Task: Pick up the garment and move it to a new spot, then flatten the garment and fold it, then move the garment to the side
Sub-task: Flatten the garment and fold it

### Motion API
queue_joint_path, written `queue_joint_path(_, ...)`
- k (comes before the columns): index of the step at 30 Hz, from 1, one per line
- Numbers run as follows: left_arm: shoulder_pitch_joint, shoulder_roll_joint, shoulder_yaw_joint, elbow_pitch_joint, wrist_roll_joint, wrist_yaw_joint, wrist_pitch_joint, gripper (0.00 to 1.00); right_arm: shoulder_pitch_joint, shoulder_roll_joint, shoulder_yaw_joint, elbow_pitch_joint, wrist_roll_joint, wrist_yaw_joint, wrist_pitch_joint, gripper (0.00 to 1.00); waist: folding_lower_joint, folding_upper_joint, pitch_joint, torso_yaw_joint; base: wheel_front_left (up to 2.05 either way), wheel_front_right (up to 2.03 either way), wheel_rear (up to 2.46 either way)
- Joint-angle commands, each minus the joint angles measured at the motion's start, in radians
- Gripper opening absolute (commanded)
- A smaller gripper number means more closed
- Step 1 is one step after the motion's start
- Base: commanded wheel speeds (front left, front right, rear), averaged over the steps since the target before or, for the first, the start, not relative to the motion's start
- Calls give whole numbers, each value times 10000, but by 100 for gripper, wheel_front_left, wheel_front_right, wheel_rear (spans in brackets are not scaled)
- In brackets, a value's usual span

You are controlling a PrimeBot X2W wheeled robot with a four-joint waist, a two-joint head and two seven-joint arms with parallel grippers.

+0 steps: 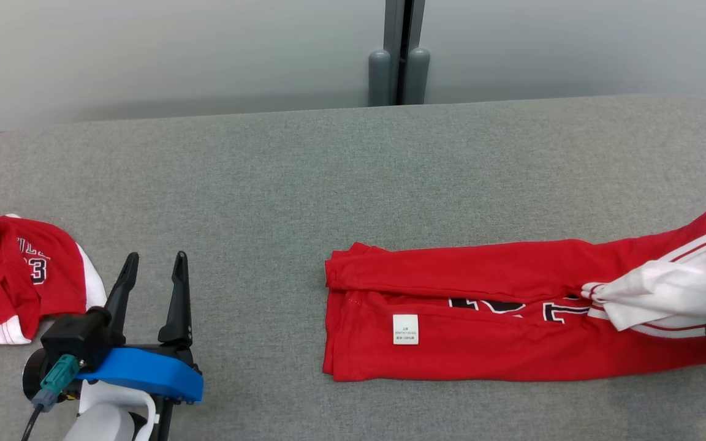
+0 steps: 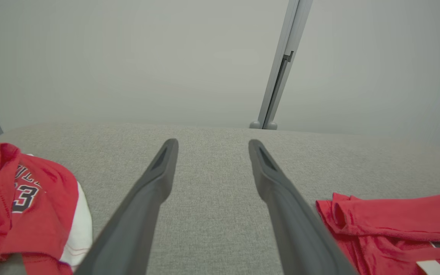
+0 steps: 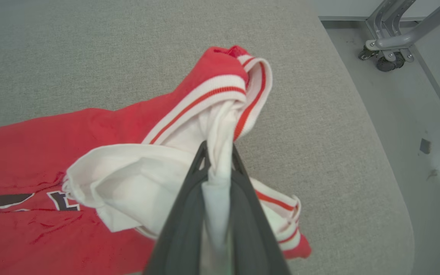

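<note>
Near the desk's front edge, toward its left corner, the left claw hovered with its two dark fingers spread wide, gripping nothing. At the right edge, the right claw was pinched tight on a bunched fold of white cloth at the garment's striped end.

The garment, a red jersey, lay as a long narrow band from the desk's middle to its right edge. Its lengthwise folds were already in, and a white care label showed near its left end.

The step in hand looked like the crosswise fold. The pinched end probably wanted lifting just clear of the layers beneath, then carrying left over the band until it met the left end squarely. Because the grip held a bunch rather than a flat hem, the cloth would likely land rumpled and need smoothing. The free left claw could pin the left end against sliding.

A second red garment lay crumpled at the left edge, well apart. It seemed no obstacle unless the folded piece was set aside that way. Beyond the back edge stood a grey post.
</note>
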Motion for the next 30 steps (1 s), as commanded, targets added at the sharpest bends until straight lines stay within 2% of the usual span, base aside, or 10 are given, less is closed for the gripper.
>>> queue_joint_path(1,131,43,9,-110,-36,70,28,100,144,227,181,-209,160,6,119,0,0,0,-17,12,0,0,0)
queue_joint_path(6,267,149,12,-373,-61,151,187,100,61,946,1433,-990,739,6,664,0,0,0,6,-29,0,0,0)
queue_joint_path(11,157,209,1,-496,-83,182,285,100,-128,1336,3290,-1529,1500,6,1178,0,0,0,26,23,0,0,0)
queue_joint_path(12,157,209,1,-496,-83,182,285,100,-128,1336,3290,-1529,1500,6,1178,0,0,0,26,23,0,0,0)
queue_joint_path(13,91,198,-11,-526,-100,175,278,100,-253,1488,4077,-1565,1729,6,1150,0,0,0,48,60,0,0,0)
queue_joint_path(14,56,195,-6,-525,-121,164,273,100,-338,1560,4379,-1496,1809,6,1050,0,0,0,65,77,0,0,0)
queue_joint_path(20,-228,87,-110,-396,-95,19,207,100,-1238,1806,6108,-258,2297,6,180,0,0,0,267,268,0,0,0)
queue_joint_path(21,-228,87,-110,-396,-95,19,207,100,-1238,1806,6108,-258,2297,6,180,0,0,0,267,268,0,0,0)
queue_joint_path(26,-557,-3,-295,-180,-42,-175,187,100,-2063,1811,7441,1139,3257,6,-689,0,0,0,444,548,0,0,0)
queue_joint_path(30,-781,-119,-432,9,28,-260,166,100,-2593,1811,8113,2218,3664,6,-1371,0,0,0,522,783,0,0,0)
